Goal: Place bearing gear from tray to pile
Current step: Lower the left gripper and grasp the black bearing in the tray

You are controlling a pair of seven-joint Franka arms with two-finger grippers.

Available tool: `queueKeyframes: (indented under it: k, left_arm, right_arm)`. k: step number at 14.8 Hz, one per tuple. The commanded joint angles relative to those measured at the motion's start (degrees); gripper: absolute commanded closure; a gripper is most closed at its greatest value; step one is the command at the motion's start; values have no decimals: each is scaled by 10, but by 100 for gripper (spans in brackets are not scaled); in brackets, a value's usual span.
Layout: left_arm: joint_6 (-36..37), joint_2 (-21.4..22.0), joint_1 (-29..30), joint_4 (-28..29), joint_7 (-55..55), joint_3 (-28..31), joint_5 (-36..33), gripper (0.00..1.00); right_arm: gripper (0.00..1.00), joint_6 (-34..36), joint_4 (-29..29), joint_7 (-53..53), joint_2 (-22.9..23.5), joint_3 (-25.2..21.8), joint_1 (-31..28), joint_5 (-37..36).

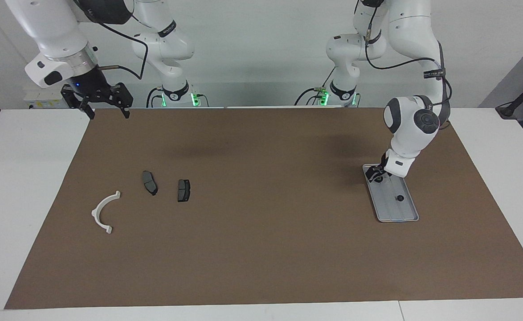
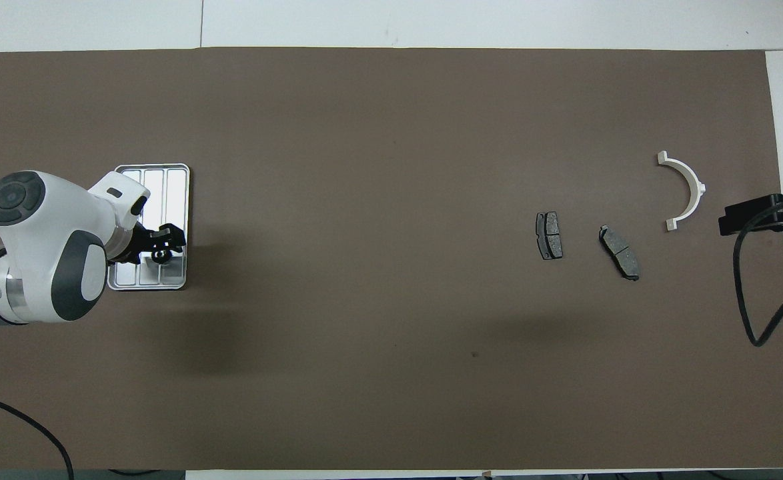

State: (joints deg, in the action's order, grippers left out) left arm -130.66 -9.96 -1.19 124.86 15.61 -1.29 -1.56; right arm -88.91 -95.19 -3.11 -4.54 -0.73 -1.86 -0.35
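L gripper (image 1: 374, 174) is down in the tray (image 1: 405, 213) at the robots' end, jaws open w/ a finger on each side of the gear (image 2: 159, 255); a 2nd gear (image 1: 400, 198) lies at about 5 o'clock from it in the facing view. R gripper (image 1: 103, 104) waits over the mat's (image 1: 261, 249) end edge, jaws open. Pile, the white half-ring (image 1: 104, 212) + 2 dark plates (image 1: 149, 182) (image 1: 183, 190), sits toward the R arm's end.

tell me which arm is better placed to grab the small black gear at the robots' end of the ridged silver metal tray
Left. The left gripper is already down at the small black gear in the ridged silver metal tray, fingers either side of it. The right gripper waits raised at the right arm's end of the table.
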Motion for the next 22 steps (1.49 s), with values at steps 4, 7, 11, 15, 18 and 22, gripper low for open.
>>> queueKeyframes:
  k: [4, 7, 11, 15, 18, 22]
  left_arm:
    - [-12, -1, 0, 8, 4, 5, -12, 22]
    - [-12, -1, 1, 9, 4, 5, -12, 26]
    - [-17, -1, 1, 11, 3, 5, -12, 27]
    - [-29, -7, 0, 17, 3, 6, -12, 29]
    - [-28, -7, 0, 17, 3, 5, -12, 36]
    - [-22, -7, 0, 17, -5, 6, -12, 58]
  right_arm:
    - [0, -17, -19, 12, -14, 5, -7, -5]
    - [0, -17, -20, 9, -14, 4, -8, -5]
    - [0, -17, -22, 8, -14, 4, -12, -5]
    - [0, -17, -22, 9, -14, 4, -12, -5]
    - [0, -17, -22, 9, -14, 4, -12, -5]
    - [0, -17, -22, 9, -14, 4, -12, -5]
